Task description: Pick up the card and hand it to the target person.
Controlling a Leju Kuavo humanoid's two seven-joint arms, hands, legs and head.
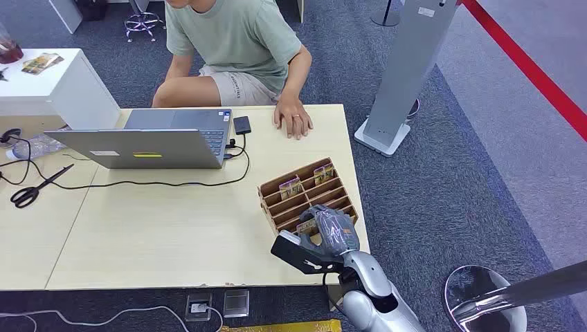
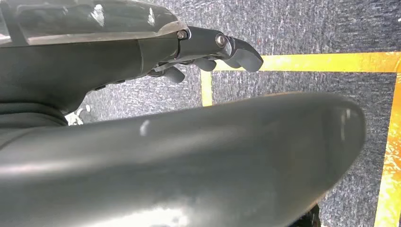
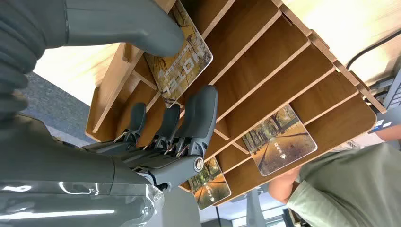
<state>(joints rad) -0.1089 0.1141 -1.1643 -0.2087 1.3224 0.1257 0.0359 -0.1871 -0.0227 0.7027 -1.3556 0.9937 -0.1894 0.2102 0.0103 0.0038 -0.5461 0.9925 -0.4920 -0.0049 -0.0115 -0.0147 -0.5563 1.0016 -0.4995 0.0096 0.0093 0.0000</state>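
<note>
The right robot hand [image 1: 331, 232] reaches over the near end of the brown slotted wooden card rack [image 1: 273, 193], which stands at the right side of the pale wooden bench [image 1: 159, 235]. In the right wrist view its thick grey thumb presses one face of the autumn-patterned hotel card [image 3: 182, 61] that stands in a near slot, and its dark fingers [image 3: 201, 113] lie against the other side, so the card is pinched but sits in the rack. Two more cards of the same kind [image 1: 290, 185] stand in the far slots. The left robot hand [image 2: 208, 49] hangs over grey carpet with yellow tape lines, fingers open and holding nothing. A person in a green shirt [image 1: 235, 34] sits at the far edge, one hand [image 1: 293, 119] flat on the bench, beside an open silver laptop [image 1: 152, 138]. Black scissors [image 1: 38, 187] lie far left.
</note>
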